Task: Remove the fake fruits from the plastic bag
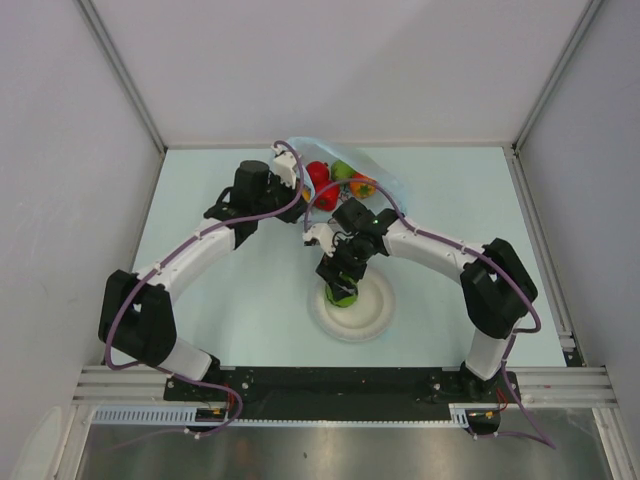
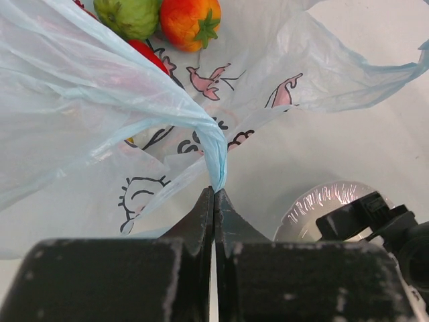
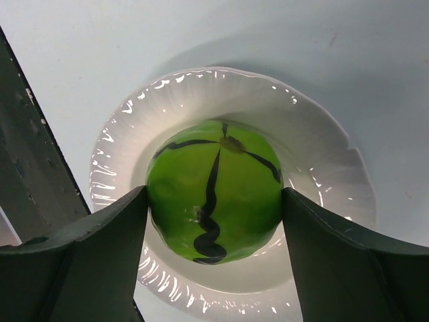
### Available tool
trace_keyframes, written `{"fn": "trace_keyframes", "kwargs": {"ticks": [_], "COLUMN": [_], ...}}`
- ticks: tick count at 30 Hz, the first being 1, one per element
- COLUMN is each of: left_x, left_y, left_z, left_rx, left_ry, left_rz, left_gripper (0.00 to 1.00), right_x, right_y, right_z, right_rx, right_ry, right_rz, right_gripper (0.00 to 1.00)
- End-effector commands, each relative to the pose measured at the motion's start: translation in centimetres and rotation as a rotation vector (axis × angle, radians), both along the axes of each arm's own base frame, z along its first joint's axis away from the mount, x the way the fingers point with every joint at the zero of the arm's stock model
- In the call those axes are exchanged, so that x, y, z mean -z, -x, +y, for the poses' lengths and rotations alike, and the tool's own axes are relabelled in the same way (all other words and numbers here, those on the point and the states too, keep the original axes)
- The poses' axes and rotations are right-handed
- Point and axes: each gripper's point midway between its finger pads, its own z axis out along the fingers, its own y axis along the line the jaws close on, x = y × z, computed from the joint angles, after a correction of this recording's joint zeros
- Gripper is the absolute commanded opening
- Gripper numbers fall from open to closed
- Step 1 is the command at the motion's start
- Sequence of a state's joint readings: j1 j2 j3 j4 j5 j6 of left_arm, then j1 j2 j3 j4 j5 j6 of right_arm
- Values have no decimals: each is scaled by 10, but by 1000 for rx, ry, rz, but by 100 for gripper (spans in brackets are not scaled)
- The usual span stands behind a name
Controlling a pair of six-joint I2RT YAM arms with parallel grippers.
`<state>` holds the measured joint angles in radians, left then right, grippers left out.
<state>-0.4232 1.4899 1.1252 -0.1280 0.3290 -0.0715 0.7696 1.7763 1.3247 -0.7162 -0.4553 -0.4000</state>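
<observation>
The light-blue plastic bag [image 2: 80, 87] lies at the far middle of the table, its mouth pulled up. My left gripper [image 2: 214, 194] is shut on a twisted strip of the bag's edge. Inside the bag show a green fruit [image 2: 131, 17], an orange fruit [image 2: 191, 20] and part of a red one [image 2: 149, 54]. My right gripper [image 3: 214, 201] is shut on a round green fruit with dark stripes [image 3: 214, 191], both fingers [image 3: 114, 235] against its sides. It hangs low over the white plate [image 3: 322, 168]. From above, this fruit [image 1: 343, 293] sits over the plate's back left part.
The white plate [image 1: 375, 315] stands in front of the bag [image 1: 390, 180], between the two arms. My left gripper [image 1: 296, 170] is at the bag's left side. Grey walls close in the table on three sides.
</observation>
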Motion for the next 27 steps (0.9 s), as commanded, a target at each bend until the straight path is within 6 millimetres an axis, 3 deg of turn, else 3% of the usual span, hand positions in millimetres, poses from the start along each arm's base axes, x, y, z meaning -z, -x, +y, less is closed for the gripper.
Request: {"fn": "trace_keyframes", "kwargs": {"ticks": [1, 5, 9, 16, 21, 27], "left_x": [-22, -21, -14, -12, -15, -19], "left_y": [5, 7, 9, 11, 11, 8], "left_z": [-7, -4, -3, -3, -6, -8], "left_rx": [18, 17, 15, 17, 25, 25], "left_ry": [64, 57, 55, 63, 76, 80], "left_rz": [-41, -46, -40, -35, -36, -32], "left_gripper": [0, 0, 0, 0, 0, 0], "right_x": [0, 4, 5, 9, 3, -12], "right_y": [5, 6, 6, 8, 3, -10], "right_z": [17, 20, 22, 20, 12, 0], "right_rx": [-30, -37, -36, -35, -43, -86], "right_ry": [-27, -25, -33, -25, -38, -42], "right_rz": [13, 31, 50, 85, 85, 48], "right_gripper": [41, 45, 59, 69, 82, 89]}}
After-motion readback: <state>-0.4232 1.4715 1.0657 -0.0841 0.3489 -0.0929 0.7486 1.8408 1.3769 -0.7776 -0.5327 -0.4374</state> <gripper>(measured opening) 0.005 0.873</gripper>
